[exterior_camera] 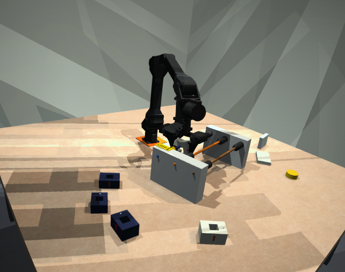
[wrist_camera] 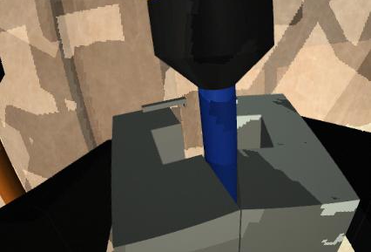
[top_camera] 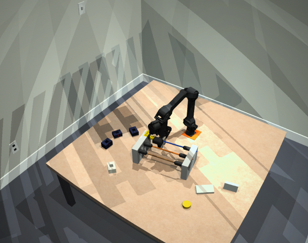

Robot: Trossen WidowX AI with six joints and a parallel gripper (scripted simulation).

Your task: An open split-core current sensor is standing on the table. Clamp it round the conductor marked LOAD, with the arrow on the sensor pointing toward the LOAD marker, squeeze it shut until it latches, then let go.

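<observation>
The open pale grey sensor (exterior_camera: pixel 182 142) (wrist_camera: pixel 144 198) is between my fingers, and my gripper (exterior_camera: pixel 182 149) (wrist_camera: pixel 204 137) is shut on it. In the wrist view its two halves meet at the near edge and stand apart at the far edge. The blue conductor (top_camera: pixel 174 144) (wrist_camera: pixel 219 128) shows in the gap between the halves; whether it lies inside the window cannot be told. The yellow LOAD marker (top_camera: pixel 147 133) (exterior_camera: pixel 164 146) is on the end block beside the blue conductor. A small red mark shows on the sensor in the exterior view, but its direction is unreadable.
Orange (top_camera: pixel 165 149) and brown (top_camera: pixel 161 157) conductors run beside the blue one between two grey end blocks (top_camera: pixel 136 154) (top_camera: pixel 185 170). Several dark blue closed sensors (exterior_camera: pixel 99 206) and a white one (exterior_camera: pixel 212 237) stand outside the rack. A yellow disc (top_camera: pixel 186 204) and two pale plates (top_camera: pixel 204 189) (top_camera: pixel 230 187) lie beyond.
</observation>
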